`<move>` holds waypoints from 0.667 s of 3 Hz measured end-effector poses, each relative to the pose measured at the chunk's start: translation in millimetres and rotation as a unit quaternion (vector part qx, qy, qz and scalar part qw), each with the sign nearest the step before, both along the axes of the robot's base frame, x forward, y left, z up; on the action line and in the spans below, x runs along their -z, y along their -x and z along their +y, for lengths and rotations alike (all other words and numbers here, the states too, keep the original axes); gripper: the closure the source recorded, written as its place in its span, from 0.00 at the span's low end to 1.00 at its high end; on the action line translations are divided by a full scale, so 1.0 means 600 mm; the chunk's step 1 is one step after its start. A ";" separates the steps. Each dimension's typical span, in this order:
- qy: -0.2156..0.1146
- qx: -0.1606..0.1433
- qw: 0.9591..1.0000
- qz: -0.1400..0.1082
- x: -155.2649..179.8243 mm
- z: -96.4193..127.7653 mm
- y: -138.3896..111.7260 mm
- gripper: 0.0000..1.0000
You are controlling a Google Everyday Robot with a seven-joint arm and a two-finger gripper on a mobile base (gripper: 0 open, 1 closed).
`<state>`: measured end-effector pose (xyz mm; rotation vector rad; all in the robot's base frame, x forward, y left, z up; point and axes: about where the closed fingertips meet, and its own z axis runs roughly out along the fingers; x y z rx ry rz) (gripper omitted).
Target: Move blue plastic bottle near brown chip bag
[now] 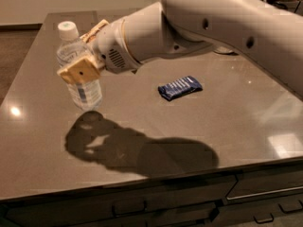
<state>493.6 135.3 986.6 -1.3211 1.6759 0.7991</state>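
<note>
The blue plastic bottle is clear with a white cap and a pale label. It hangs upright a little above the dark table, at the left. My gripper is shut on the bottle's middle; one tan finger pad shows in front of it. The brown chip bag lies just behind the bottle and the wrist; only a cream-and-brown corner shows, the rest is hidden by my arm.
A dark blue snack bar wrapper lies mid-table to the right of the bottle. The table's front edge runs above drawers. My white arm spans the upper right. Its shadow falls on the front left of the table.
</note>
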 end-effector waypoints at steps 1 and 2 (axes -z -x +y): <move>-0.012 0.023 1.000 -0.008 -0.001 0.005 -0.058 1.00; -0.020 0.055 0.998 -0.013 0.000 -0.009 -0.105 1.00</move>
